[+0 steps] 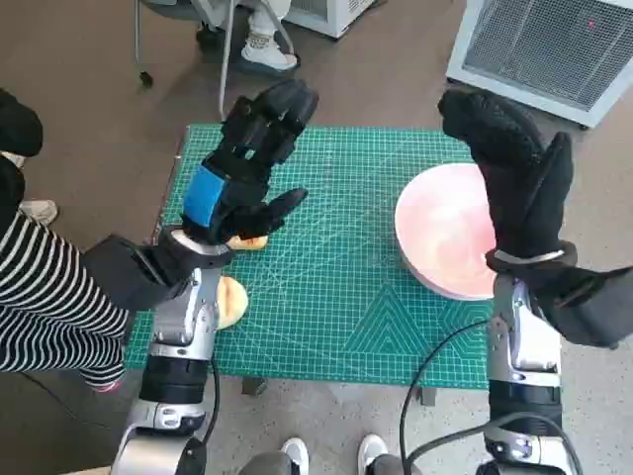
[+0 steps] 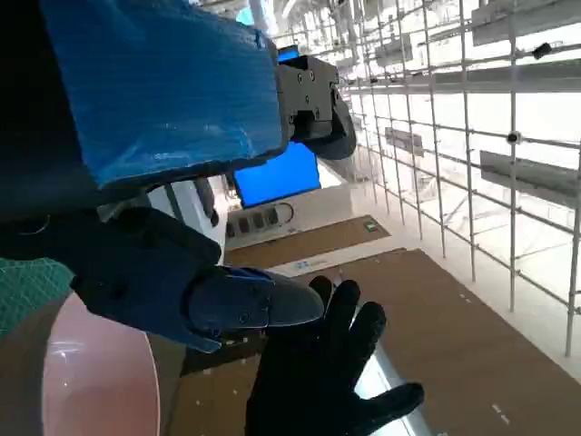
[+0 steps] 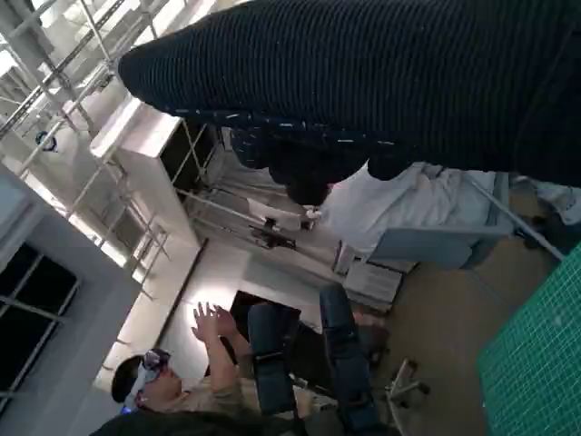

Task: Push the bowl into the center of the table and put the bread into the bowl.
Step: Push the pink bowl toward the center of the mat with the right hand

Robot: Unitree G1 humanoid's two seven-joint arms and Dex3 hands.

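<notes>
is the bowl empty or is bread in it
Empty: the pink bowl shows only bare inside; bread lies on the mat by the left arm.

A pink bowl (image 1: 447, 240) sits on the right part of the green cutting mat (image 1: 336, 287), with the gloved right hand (image 1: 519, 188) raised over its right side, fingers apart. The left hand (image 1: 249, 163) hovers open above the mat's left part. Bread (image 1: 229, 300) lies beside the left forearm, and another piece (image 1: 249, 240) peeks out under that hand.

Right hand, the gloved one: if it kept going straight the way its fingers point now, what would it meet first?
Probably nothing on the table. The right hand is raised above the pink bowl, its fingers pointing toward the table's far edge; beyond lies floor and a white grilled unit. Height is unclear.
</notes>
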